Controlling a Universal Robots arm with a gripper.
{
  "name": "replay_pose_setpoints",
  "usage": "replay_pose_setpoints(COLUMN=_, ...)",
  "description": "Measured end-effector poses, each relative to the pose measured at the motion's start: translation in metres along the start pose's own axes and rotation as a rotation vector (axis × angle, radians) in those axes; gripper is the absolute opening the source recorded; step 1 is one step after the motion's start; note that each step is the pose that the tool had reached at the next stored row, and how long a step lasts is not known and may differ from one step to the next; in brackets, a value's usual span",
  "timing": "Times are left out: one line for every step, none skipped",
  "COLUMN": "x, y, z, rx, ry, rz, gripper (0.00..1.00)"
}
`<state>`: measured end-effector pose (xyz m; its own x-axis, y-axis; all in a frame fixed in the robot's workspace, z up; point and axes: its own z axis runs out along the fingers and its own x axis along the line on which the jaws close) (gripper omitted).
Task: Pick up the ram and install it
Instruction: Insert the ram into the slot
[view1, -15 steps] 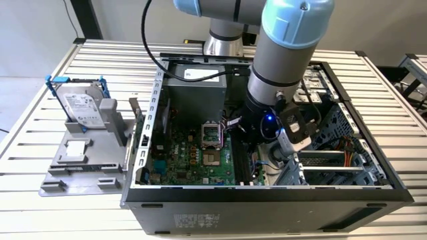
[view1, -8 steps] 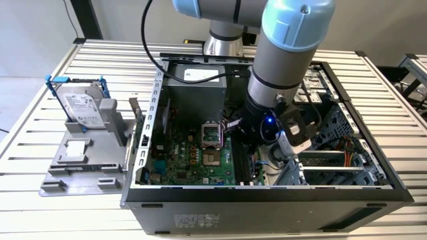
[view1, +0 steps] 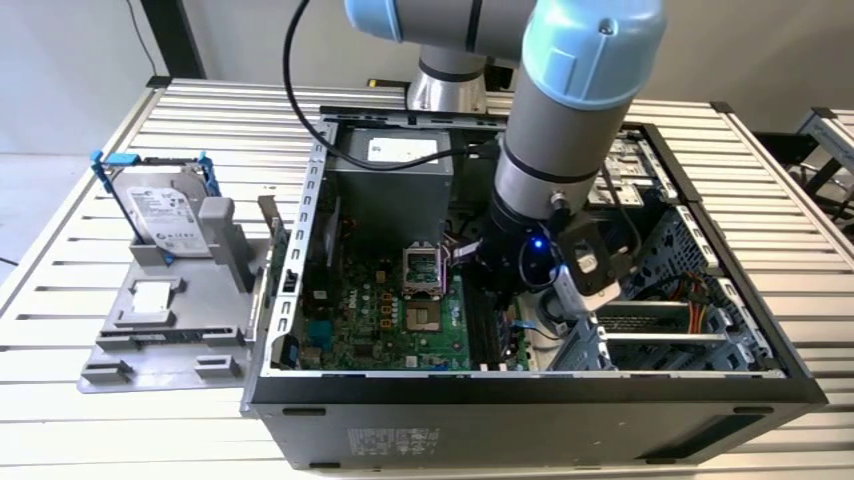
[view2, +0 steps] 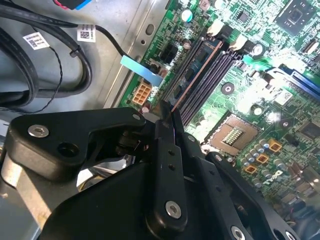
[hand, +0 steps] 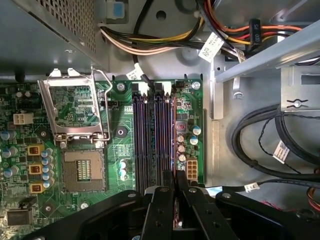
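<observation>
The ram (view2: 197, 70) shows edge-on as a thin dark stick with a copper-coloured edge, pinched between my black fingers (view2: 172, 150). My gripper (view2: 167, 117) is shut on it. The stick lies along the long black memory slots (hand: 150, 135), at the slot nearest the board's edge, and the ram (hand: 173, 135) runs straight out from the gripper (hand: 175, 187). I cannot tell whether it is seated or just above the slot. In the exterior view, the gripper (view1: 497, 300) reaches down into the open computer case (view1: 534, 400) over the green motherboard (view1: 387, 320).
A silver hard drive (view1: 167, 210) with a blue bracket stands on a grey fixture (view1: 160, 330) at the exterior view's left. The open processor socket (hand: 82, 170) lies beside the slots. Black cable loops (hand: 260, 145) and the power supply (view1: 387, 165) crowd the case.
</observation>
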<state>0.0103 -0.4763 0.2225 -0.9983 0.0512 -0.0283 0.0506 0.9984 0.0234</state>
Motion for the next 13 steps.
replay_pose_setpoints(x=0.0001, y=-0.0001, z=0.0005, rx=-0.0008, ry=0.0001, rz=0.000, gripper=0.00)
replay_pose_setpoints(x=0.0001, y=-0.0001, z=0.0010, rx=-0.0015, ry=0.0001, rz=0.000, gripper=0.00)
replay_pose_setpoints(x=0.0001, y=-0.0001, z=0.0013, rx=-0.0019, ry=0.0002, rz=0.000, gripper=0.00)
replay_pose_setpoints(x=0.0001, y=0.0000, z=0.0015, rx=-0.0022, ry=0.0002, rz=0.000, gripper=0.00)
replay_pose_setpoints(x=0.0001, y=0.0000, z=0.0016, rx=-0.0030, ry=0.0003, rz=0.000, gripper=0.00)
replay_pose_setpoints(x=0.0001, y=-0.0001, z=0.0017, rx=-0.0050, ry=0.0004, rz=0.000, gripper=0.00)
replay_pose_setpoints(x=0.0000, y=-0.0002, z=0.0018, rx=-0.0087, ry=0.0005, rz=0.000, gripper=0.00)
replay_pose_setpoints(x=0.0000, y=-0.0003, z=0.0018, rx=-0.0127, ry=0.0007, rz=0.000, gripper=0.00)
replay_pose_setpoints(x=0.0000, y=-0.0004, z=0.0018, rx=-0.0162, ry=0.0009, rz=-0.002, gripper=0.00)
replay_pose_setpoints(x=0.0000, y=-0.0005, z=0.0017, rx=-0.0173, ry=0.0011, rz=-0.006, gripper=0.00)
replay_pose_setpoints(x=0.0001, y=-0.0005, z=0.0017, rx=-0.0176, ry=0.0012, rz=-0.010, gripper=0.00)
replay_pose_setpoints(x=0.0001, y=-0.0005, z=0.0017, rx=-0.0178, ry=0.0014, rz=-0.014, gripper=0.00)
replay_pose_setpoints(x=0.0002, y=-0.0007, z=0.0018, rx=-0.0180, ry=0.0015, rz=-0.018, gripper=0.00)
